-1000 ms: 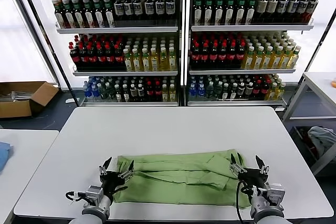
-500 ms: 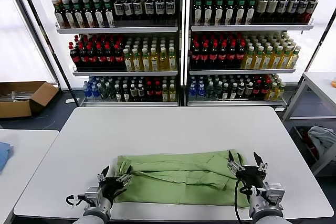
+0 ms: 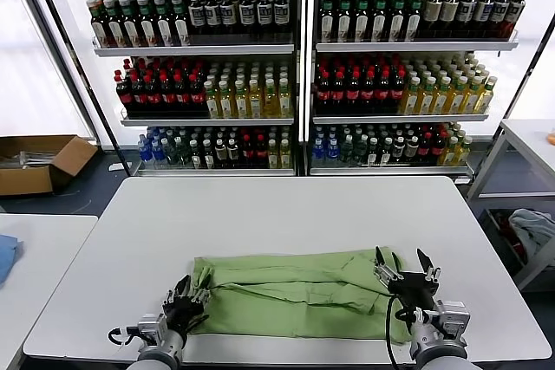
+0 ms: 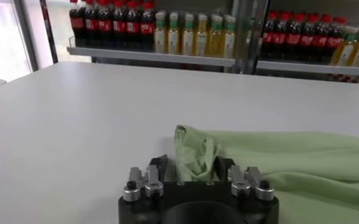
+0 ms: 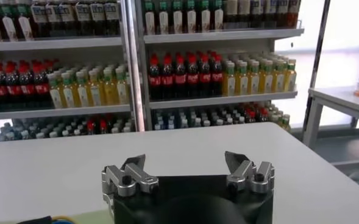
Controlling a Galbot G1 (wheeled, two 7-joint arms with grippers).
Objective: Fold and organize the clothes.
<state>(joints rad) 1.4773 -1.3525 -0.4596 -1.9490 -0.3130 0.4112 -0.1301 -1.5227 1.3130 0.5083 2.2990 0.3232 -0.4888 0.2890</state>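
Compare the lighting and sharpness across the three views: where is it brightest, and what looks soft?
Head view: windows blow out white behind the shelves; table evenly lit. Left wrist view: shirt sharp, bottles soft. Right wrist view: glare at the window side; right gripper slightly soft.
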